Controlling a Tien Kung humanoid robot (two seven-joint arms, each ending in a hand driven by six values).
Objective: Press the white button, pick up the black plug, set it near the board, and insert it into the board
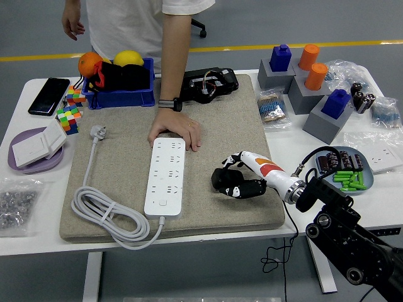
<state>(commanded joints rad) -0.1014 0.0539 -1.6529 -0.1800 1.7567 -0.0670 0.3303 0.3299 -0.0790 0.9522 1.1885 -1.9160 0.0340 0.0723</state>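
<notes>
Beige mat [119, 160]: right hand [236, 179] closes on black plug [221, 180] beside board [166, 175].

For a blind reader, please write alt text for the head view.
The robot's right hand closes on a black plug on a beige mat, right of a white power strip. A person's hand rests at the strip's far end.

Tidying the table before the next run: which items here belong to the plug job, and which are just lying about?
Job: white power strip, black plug at the right hand, person's hand steadying the strip.
Lying about: phone, puzzle cubes, blue bin, green parts.
</notes>
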